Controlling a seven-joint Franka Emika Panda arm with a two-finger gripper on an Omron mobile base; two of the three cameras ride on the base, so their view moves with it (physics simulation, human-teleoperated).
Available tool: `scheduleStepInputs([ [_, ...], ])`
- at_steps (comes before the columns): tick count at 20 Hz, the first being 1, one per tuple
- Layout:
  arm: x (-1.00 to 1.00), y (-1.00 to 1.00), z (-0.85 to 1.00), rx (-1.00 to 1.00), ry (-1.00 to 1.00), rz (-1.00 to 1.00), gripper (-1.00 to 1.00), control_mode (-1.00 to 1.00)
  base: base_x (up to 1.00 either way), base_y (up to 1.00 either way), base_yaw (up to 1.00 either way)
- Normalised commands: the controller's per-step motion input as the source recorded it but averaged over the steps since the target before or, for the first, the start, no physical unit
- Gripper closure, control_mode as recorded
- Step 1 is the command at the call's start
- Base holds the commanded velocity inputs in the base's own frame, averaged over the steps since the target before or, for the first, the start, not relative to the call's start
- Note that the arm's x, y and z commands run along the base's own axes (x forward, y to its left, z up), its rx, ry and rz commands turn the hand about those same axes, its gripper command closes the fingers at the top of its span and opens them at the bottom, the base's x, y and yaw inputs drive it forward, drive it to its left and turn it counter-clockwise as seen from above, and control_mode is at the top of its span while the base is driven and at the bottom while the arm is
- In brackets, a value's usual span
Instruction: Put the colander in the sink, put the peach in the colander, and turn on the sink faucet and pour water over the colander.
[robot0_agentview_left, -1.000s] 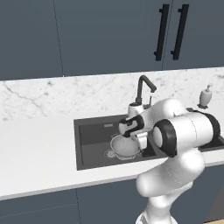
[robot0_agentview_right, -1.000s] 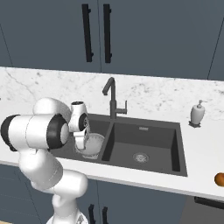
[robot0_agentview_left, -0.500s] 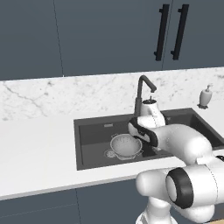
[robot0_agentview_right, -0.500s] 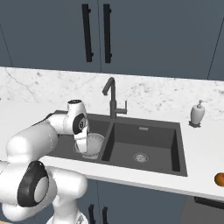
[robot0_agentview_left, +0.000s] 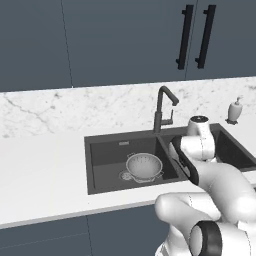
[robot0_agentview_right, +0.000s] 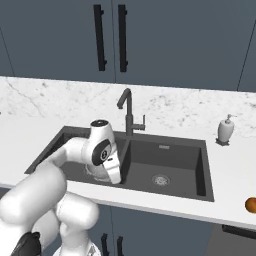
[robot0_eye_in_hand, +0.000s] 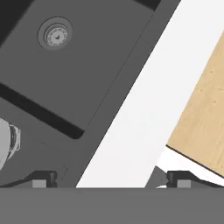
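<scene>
The colander stands upright in the left basin of the dark sink; its rim and one handle show at the left edge of the hand view. My gripper is open and holds nothing, its tips far apart over the sink's front rim by the divider. It looks into the right basin with its round drain. The peach lies on the counter far right of the sink. The sink faucet rises behind the divider, and no stream shows from it. My arm hides most of the colander in the right base view.
A white soap dispenser stands on the marble counter behind the sink's right end. The white counter strip runs in front of the sink, with wooden floor below it. Dark cabinets with black handles hang above.
The arm has swung away from above the colander toward the divider and front rim of the sink. The colander stays in the left basin. The jaws have stayed open.
</scene>
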Motion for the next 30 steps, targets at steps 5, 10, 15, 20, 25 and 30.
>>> scheduleStepInputs([
  [5, -0.28, -1.0, 0.14, 0.0, 0.0, 0.12, -1.0, -1.0, 0.0, 0.0, 0.0],
  [10, -0.12, -0.95, 0.15, 0.0, 0.0, 0.09, -1.0, -1.0, 0.0, 0.0, 0.0],
  [15, 0.0, -0.74, 0.06, 0.0, 0.0, 0.02, -1.0, -1.0, 0.0, 0.0, 0.0],
  [20, 0.04, -0.59, 0.0, 0.0, 0.0, 0.0, -1.0, -1.0, 0.0, 0.0, 0.0],
  [25, 0.02, -0.59, 0.0, 0.0, 0.0, 0.0, -1.0, -1.0, 0.0, 0.0, 0.0],
  [30, 0.0, -0.57, 0.0, 0.0, 0.0, 0.0, -1.0, -1.0, 0.0, 0.0, 0.0],
])
